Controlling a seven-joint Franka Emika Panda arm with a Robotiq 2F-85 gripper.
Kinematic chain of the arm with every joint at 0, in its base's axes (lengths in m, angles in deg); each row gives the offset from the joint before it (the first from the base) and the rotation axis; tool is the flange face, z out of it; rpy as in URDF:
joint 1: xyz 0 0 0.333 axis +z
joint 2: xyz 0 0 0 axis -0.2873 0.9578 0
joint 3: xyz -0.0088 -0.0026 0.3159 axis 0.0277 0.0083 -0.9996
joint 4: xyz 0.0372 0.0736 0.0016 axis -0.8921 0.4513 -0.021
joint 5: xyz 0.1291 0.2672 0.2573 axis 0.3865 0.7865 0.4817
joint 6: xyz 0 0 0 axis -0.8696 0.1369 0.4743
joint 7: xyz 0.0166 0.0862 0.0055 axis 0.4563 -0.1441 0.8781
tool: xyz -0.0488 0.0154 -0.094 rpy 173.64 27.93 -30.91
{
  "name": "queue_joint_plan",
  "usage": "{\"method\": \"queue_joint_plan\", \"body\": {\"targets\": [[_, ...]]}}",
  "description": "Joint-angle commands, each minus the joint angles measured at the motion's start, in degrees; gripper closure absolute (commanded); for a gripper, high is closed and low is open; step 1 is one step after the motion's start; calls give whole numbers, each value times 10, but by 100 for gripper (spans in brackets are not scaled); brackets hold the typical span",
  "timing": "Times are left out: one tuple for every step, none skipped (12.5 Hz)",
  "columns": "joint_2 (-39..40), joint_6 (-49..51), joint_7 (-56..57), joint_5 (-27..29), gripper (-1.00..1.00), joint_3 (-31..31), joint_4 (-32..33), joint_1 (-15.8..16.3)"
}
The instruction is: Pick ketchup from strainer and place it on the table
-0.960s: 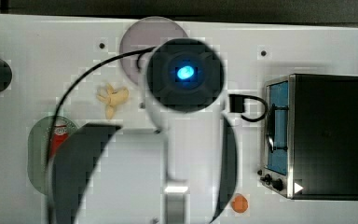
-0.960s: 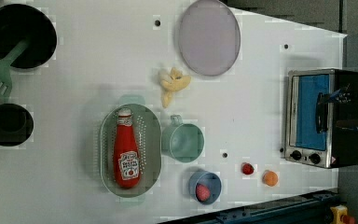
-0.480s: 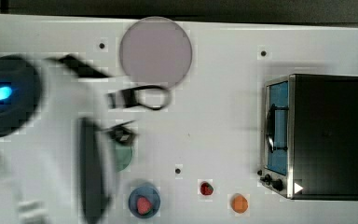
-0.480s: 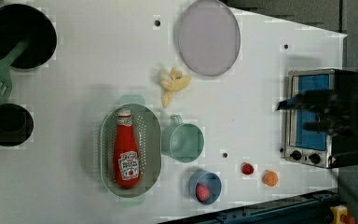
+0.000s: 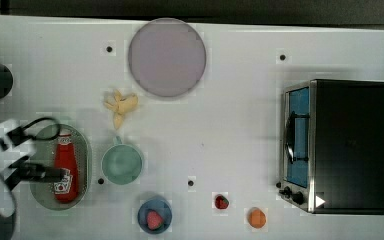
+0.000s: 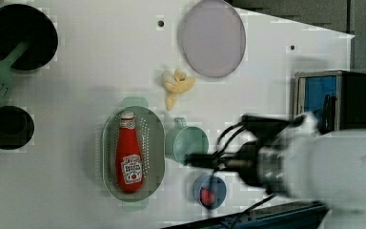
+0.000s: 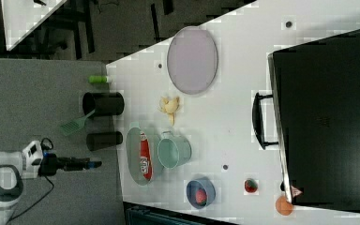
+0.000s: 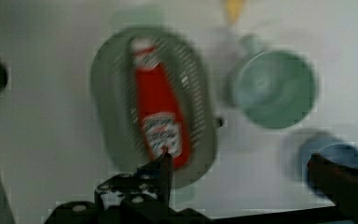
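Top view: red ketchup bottle with white cap and white-and-red label [image 5: 66, 167] is lying lengthwise inside the pale grey-green oval strainer [image 5: 82, 150], on the white tabletop [image 5: 220, 120]. Round teal mug [image 5: 122, 163] is sitting just beside the strainer; the black two-finger gripper [image 5: 40, 172] is hanging over the strainer's edge.

Left view: bottle is resting in the strainer, cap pointing toward the pale yellow banana peel [image 6: 176, 86]; the gripper is hanging beyond the mug.

Right view: gripper is reaching toward the strainer.

Wrist view: jaws are standing spread wide, pinching nothing, one fingertip [image 8: 164, 161] showing over the strainer's end, at the bottle's label.
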Motion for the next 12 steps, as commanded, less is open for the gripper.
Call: {"method": "queue_joint_plan", "body": {"targets": [[21,-77,-13,-5,-100,-25,43,-5],[30,-124,-15,-8,-100,-33,69,-5],[39,-176,-17,-8,-100,-37,95,-4],[48,-229,-18,-9,-100,-37,122,-3],[60,-280,-18,-10,-100,-37,148,-2],[73,-328,-18,-13,-100,-36,171,-2],[90,-372,-19,-20,-100,-35,191,-2],[108,-410,-20,-26,-100,-34,205,-2],[129,-441,-21,-34,-100,-31,215,-2],[152,-463,-21,-42,-100,-29,219,-2],[176,-479,-21,-46,-100,-27,218,-2],[199,-493,-22,-49,-100,-26,216,-2]]}}
